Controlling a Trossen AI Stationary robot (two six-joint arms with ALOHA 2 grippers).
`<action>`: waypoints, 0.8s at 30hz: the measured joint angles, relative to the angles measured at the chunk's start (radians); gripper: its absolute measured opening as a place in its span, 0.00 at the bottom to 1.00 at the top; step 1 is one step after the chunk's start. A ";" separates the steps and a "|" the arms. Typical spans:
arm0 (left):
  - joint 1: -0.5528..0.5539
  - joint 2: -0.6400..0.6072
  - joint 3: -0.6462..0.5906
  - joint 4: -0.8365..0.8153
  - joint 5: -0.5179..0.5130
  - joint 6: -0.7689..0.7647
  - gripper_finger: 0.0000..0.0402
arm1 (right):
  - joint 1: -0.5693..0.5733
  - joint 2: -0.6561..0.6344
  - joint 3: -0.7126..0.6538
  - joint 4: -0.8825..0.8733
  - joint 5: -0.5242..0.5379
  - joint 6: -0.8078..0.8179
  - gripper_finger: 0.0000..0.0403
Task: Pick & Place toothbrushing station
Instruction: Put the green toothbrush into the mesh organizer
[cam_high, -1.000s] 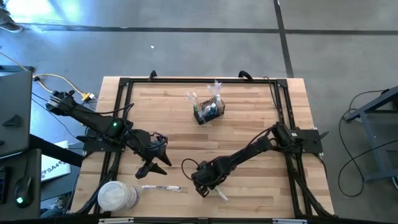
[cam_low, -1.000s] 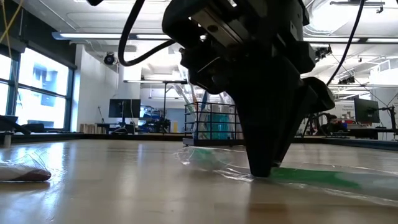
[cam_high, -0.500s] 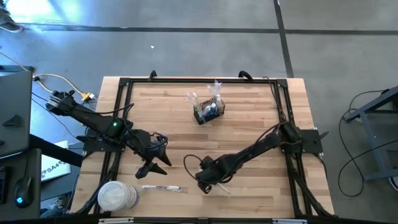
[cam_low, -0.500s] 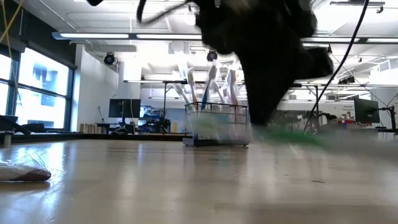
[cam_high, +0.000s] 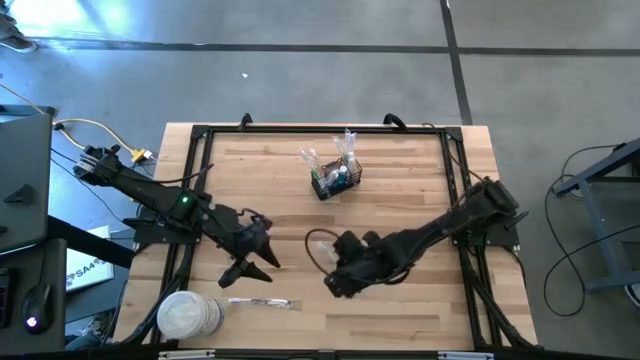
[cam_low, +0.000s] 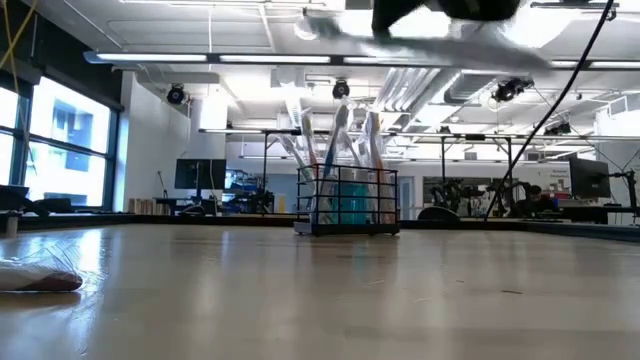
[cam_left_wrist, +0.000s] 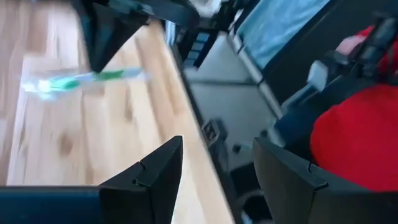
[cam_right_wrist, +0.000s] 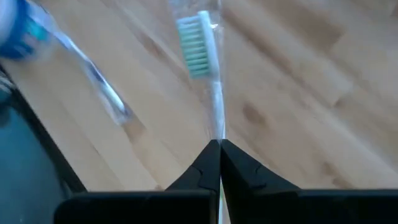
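The toothbrushing station (cam_high: 335, 180) is a black wire basket at the table's far middle. It stands on its base, with several wrapped toothbrushes upright in it (cam_low: 348, 200). My right gripper (cam_high: 340, 286) hangs above the table's near middle, shut on a wrapped toothbrush with green bristles (cam_right_wrist: 198, 46). That toothbrush also shows in the left wrist view (cam_left_wrist: 81, 79). My left gripper (cam_high: 252, 268) waits open at the near left, holding nothing. My right gripper pinches the wrapped toothbrush's handle (cam_right_wrist: 217, 134) between its two fingertips, through the clear wrapper. The fingers slant down from above. The bristle head reaches out ahead of them. The toothbrush is lifted clear of the table, lying about level (cam_low: 430, 40).
Another wrapped toothbrush (cam_high: 258, 302) lies flat on the table near the front edge. Left of it stands a round white tub (cam_high: 188, 315). A black frame (cam_high: 300, 130) runs round the table's far and side edges.
My right gripper has risen from the table with the green toothbrush and tipped less steeply, drifting a little toward the table's right and far edges. The toothbrush, which lay on the wood, now hangs clear above it.
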 joint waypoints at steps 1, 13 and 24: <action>0.000 0.000 0.000 0.029 0.000 0.004 0.48 | 0.003 -0.020 0.000 0.005 0.030 -0.002 0.00; 0.001 0.000 0.000 0.244 -0.304 0.118 0.48 | 0.032 -0.206 0.002 0.154 0.323 -0.227 0.01; 0.058 0.000 0.000 0.318 -0.362 0.145 0.48 | 0.000 -0.221 0.003 0.376 0.360 -0.542 0.01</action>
